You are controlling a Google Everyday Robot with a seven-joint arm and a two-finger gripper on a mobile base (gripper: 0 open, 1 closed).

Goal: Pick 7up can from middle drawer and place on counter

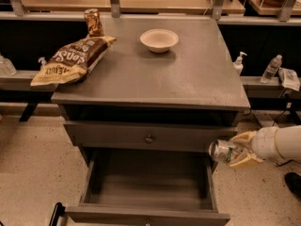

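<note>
The 7up can (223, 151), silver-white with green print, lies sideways in my gripper (237, 152), which is shut on it at the right of the cabinet. It hangs above the right wall of the open middle drawer (149, 192), whose grey floor is bare. The white arm reaches in from the right edge. The grey metal counter (188, 79) lies above and to the left of the can.
On the counter stand a white bowl (159, 40), a brown chip bag (70, 60) at the left edge and a brown-copper can (93, 22) at the back left. A shut drawer with a round knob (149, 138) sits above the open one. Bottles (273, 68) stand at the right.
</note>
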